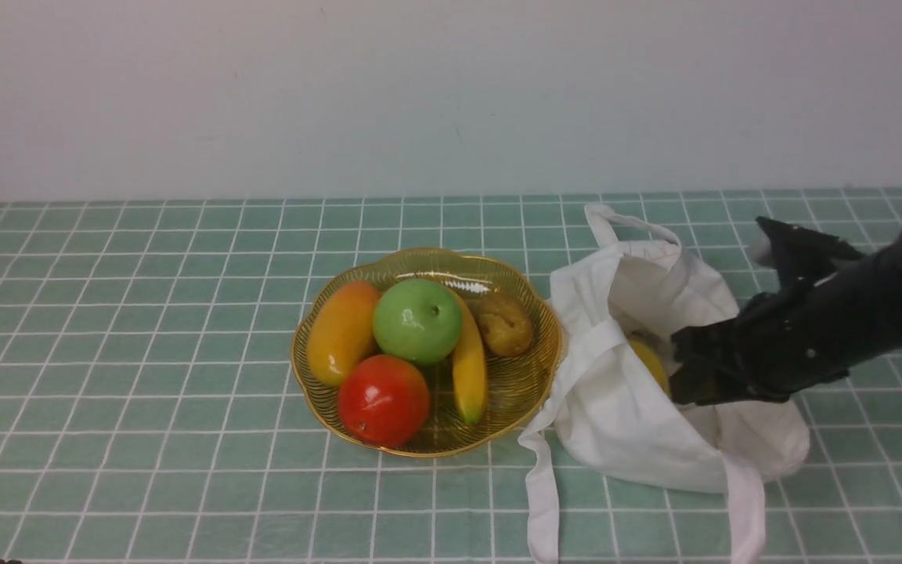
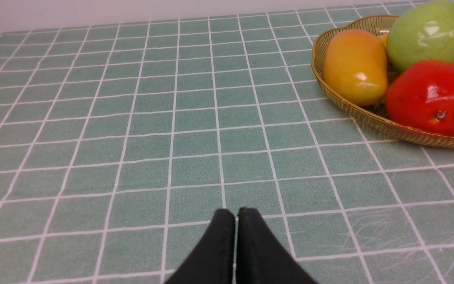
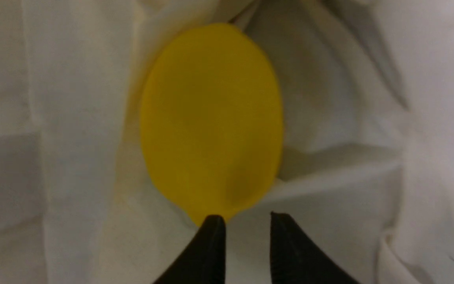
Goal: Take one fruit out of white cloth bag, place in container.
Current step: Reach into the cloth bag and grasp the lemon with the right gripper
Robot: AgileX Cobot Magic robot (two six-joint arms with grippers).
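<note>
The white cloth bag lies open on the table, right of the golden wire basket. Inside the bag rests the yellow lemon, mostly hidden in the front view. My right gripper reaches into the bag mouth from the right. In the right wrist view the lemon fills the middle against white cloth. The right gripper is a little open just short of its near end, with nothing between the fingers. My left gripper is shut and empty over bare tablecloth, left of the basket.
The basket holds a mango, a green apple, a red apple, a banana and a brown fruit. Two bag straps trail toward the table's front edge. A pale wall stands behind the table.
</note>
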